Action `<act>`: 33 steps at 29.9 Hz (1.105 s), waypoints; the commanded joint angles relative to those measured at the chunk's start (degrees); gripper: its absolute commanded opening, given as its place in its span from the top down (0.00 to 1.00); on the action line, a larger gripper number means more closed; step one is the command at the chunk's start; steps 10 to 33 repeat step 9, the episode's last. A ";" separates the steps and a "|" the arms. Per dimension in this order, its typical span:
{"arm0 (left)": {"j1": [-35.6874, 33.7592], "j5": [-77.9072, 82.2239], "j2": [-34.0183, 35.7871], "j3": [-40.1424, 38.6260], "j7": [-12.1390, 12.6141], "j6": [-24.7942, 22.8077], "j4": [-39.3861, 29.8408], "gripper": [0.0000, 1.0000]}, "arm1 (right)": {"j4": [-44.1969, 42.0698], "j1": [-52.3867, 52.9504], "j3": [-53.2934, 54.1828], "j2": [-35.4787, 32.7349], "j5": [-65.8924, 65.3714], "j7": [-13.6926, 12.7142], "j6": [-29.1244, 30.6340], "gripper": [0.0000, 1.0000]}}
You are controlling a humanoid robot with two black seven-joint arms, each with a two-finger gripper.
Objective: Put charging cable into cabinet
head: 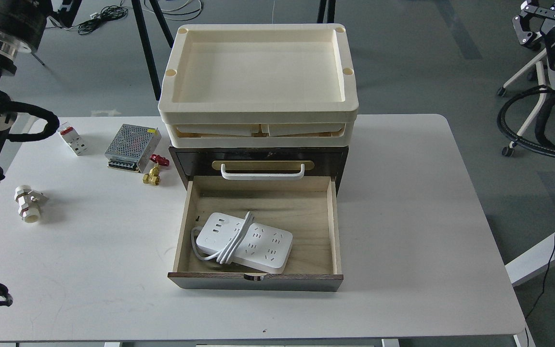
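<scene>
The charging cable, a flat white power strip with its cord looped over it, lies inside the pulled-out lower drawer (258, 280) of the dark brown cabinet (258, 154). The drawer above it is shut and has a white handle (262, 172). My left arm is raised at the top left corner; its gripper (65, 8) is a small dark shape, far from the cabinet. My right arm is raised at the top right; its gripper (535, 17) is dark and its fingers cannot be told apart. Neither gripper holds anything that I can see.
Cream plastic trays (258, 111) are stacked on the cabinet. On the white table (427, 217), left of the cabinet, lie a perforated metal box (132, 140), a small white breaker (72, 140), a brass valve with a red handle (154, 169) and a white pipe fitting (28, 203).
</scene>
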 commanded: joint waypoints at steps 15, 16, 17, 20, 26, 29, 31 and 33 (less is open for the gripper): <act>1.50 0.09 -2.60 -0.27 0.00 0.00 0.48 0.04 | 1.58 -0.67 2.16 1.27 0.69 -0.01 -0.01 0.00; 1.50 0.09 -2.60 -0.27 0.00 0.00 0.48 0.04 | 1.58 -0.67 2.16 1.27 0.69 -0.01 -0.01 0.00; 1.50 0.09 -2.60 -0.27 0.00 0.00 0.48 0.04 | 1.58 -0.67 2.16 1.27 0.69 -0.01 -0.01 0.00; 1.50 0.09 -2.60 -0.27 0.00 0.00 0.48 0.04 | 1.58 -0.67 2.16 1.27 0.69 -0.01 -0.01 0.00; 1.50 0.09 -2.60 -0.27 0.00 0.00 0.48 0.04 | 1.58 -0.67 2.16 1.27 0.69 -0.01 -0.01 0.00; 1.50 0.09 -2.60 -0.27 0.00 0.00 0.48 0.04 | 1.58 -0.67 2.16 1.27 0.69 -0.01 -0.01 0.00; 1.50 0.09 -2.60 -0.27 0.00 0.00 0.48 0.04 | 1.58 -0.67 2.16 1.27 0.69 -0.01 -0.01 0.00; 1.50 0.09 -2.60 -0.27 0.00 0.00 0.48 0.04 | 1.58 -0.67 2.16 1.27 0.69 -0.01 -0.01 0.00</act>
